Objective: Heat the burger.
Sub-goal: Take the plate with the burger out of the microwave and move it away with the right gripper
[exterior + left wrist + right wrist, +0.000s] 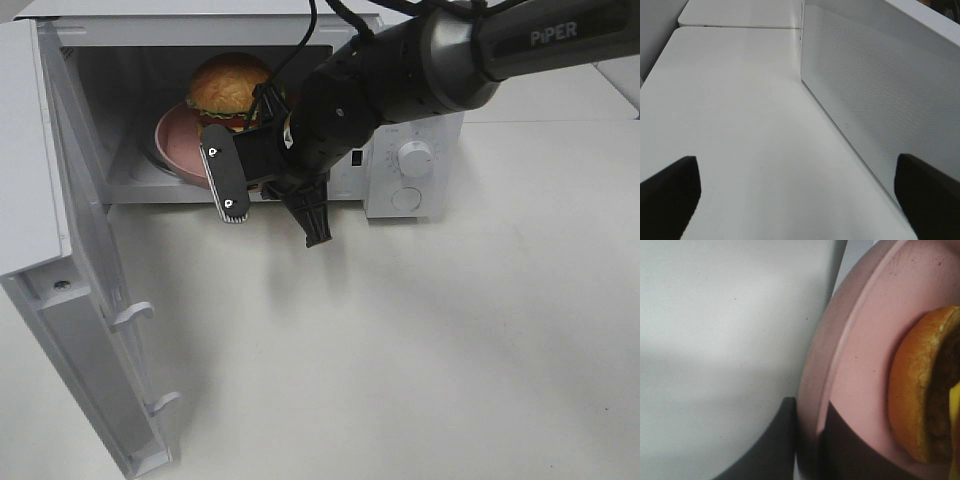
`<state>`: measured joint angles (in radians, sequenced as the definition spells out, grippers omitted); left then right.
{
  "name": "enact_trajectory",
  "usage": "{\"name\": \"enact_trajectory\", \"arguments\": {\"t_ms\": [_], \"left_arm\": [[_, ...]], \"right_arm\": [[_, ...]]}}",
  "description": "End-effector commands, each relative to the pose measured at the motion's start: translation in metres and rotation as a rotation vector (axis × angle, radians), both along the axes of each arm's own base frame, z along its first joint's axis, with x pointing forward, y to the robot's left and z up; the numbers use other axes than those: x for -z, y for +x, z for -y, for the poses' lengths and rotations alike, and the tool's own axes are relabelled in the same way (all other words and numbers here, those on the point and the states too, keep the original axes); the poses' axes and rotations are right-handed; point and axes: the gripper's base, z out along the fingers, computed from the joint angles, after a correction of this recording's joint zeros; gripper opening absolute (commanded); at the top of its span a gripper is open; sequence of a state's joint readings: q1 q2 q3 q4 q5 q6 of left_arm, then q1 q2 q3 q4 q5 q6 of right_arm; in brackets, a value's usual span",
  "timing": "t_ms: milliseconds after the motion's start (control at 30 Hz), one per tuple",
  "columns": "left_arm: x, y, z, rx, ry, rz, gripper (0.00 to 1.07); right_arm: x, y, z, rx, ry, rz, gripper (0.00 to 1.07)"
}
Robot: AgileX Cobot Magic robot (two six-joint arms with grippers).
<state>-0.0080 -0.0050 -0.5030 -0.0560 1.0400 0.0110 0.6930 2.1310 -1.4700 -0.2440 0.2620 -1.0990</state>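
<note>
Surface: we record a plain white table (450, 330), matte, with soft shadows under the arm; a second white tabletop (735, 12) adjoins it at a seam in the left wrist view.

Appliance: white microwave (415, 160), door (85, 330) swung fully open toward the camera, two knobs on its panel.

Contents: the burger (228, 85) sits on a round pink plate (175, 145) inside the microwave cavity.

Right gripper (807, 450): we find its dark fingers pinching the near rim of the pink plate, one above and one beneath.

Left gripper (795, 195): jaws spread wide, nothing between them, held well above the table beside the microwave's perforated door.
</note>
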Motion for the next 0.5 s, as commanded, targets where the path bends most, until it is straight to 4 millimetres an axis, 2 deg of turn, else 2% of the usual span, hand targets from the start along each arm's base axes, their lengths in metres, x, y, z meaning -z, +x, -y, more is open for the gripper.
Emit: {"name": "enact_trajectory", "arguments": {"t_ms": [33, 200, 267, 367, 433, 500], "left_arm": [[0.001, -0.002, 0.001, 0.001, -0.005, 0.021, 0.98], [0.001, -0.002, 0.001, 0.001, -0.005, 0.021, 0.98], [0.001, -0.002, 0.001, 0.001, -0.005, 0.021, 0.98], [0.001, -0.002, 0.001, 0.001, -0.005, 0.021, 0.98], [0.001, -0.002, 0.001, 0.001, -0.005, 0.021, 0.98], [0.001, -0.002, 0.001, 0.001, -0.005, 0.021, 0.98]], "right_arm": [[-0.02, -0.01, 0.01, -0.035, 0.06, 0.088, 0.0], [-0.023, -0.024, 0.019, -0.061, 0.082, 0.113, 0.0], [-0.024, -0.036, 0.027, -0.078, 0.094, 0.122, 0.0], [-0.024, -0.039, 0.03, -0.079, 0.093, 0.12, 0.0], [-0.022, -0.051, 0.039, -0.085, 0.086, 0.109, 0.0], [-0.022, -0.054, 0.041, -0.087, 0.088, 0.109, 0.0]]}}
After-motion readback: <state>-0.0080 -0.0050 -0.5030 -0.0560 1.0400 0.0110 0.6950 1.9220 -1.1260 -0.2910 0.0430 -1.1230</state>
